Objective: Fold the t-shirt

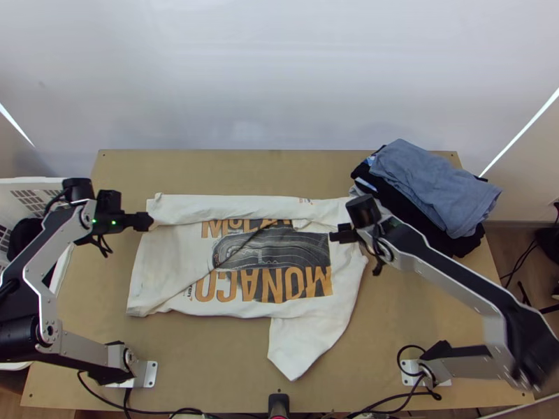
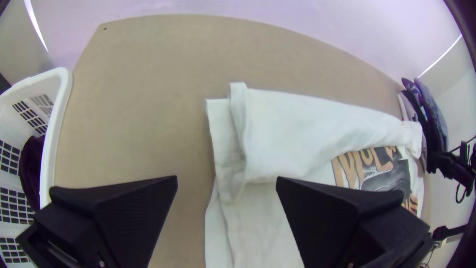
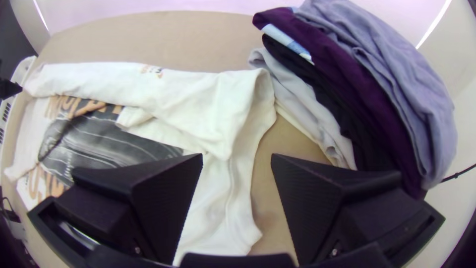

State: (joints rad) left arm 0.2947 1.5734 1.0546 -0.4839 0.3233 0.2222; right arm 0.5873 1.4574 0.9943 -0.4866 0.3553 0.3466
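- The white T-shirt (image 1: 164, 272) lay across the light wooden table (image 1: 209, 377), its long axis running from the left arm's side toward the right arm's, between the two grippers.
- The left gripper (image 1: 145, 222), fingers wide apart and clamped on nothing, stood at the hem end, close to the far corner. In its wrist view, the shirt's end edge ran between the fingers.
- The right gripper (image 1: 335, 235), its fingers likewise parted and free of cloth, stood over the opposite end, on the side of the clothes pile (image 1: 433, 185).
- A far-side strip (image 1: 244, 205) had been turned inward over the print, along the shirt's length.
- The near sleeve (image 1: 300, 346) jutted toward the table's near edge, the right gripper nearer to it than the left.
- With that side unfolded, the next fold appeared to call for both grippers to shift nearside, grasp the near edge and carry it across the long axis, sleeve included.
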